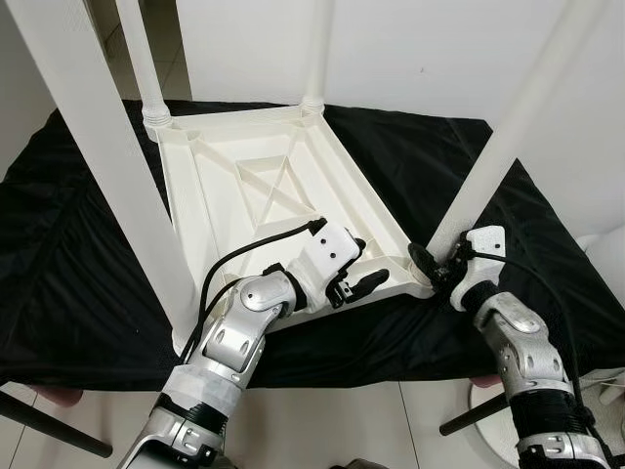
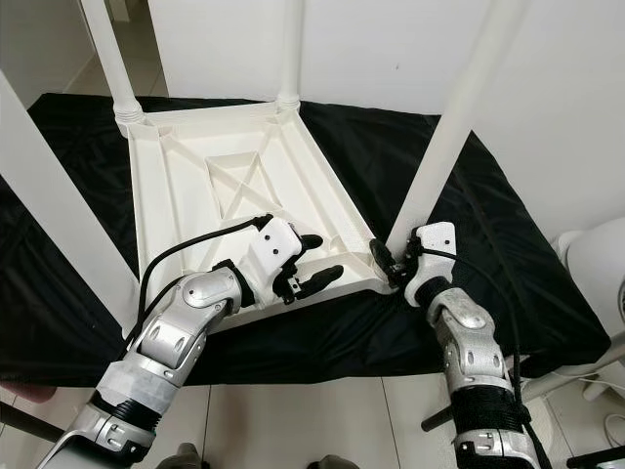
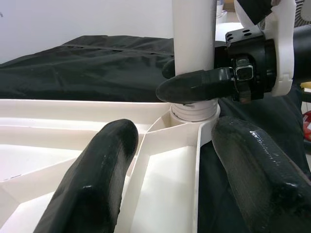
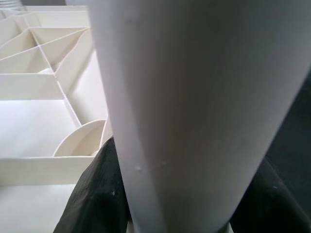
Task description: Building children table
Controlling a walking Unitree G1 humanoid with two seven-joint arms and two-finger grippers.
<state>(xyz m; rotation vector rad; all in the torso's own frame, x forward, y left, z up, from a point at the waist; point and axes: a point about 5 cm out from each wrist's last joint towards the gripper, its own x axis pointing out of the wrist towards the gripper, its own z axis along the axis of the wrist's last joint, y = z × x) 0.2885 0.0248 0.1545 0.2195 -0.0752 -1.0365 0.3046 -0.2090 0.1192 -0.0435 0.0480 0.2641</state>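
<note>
Four white legs rise from an upturned tabletop lying on a black cloth before a white wall. Right gripper clasps the near-right leg at its socket; left gripper, fingers spread, rests on the tabletop's near edge just beside it.
</note>
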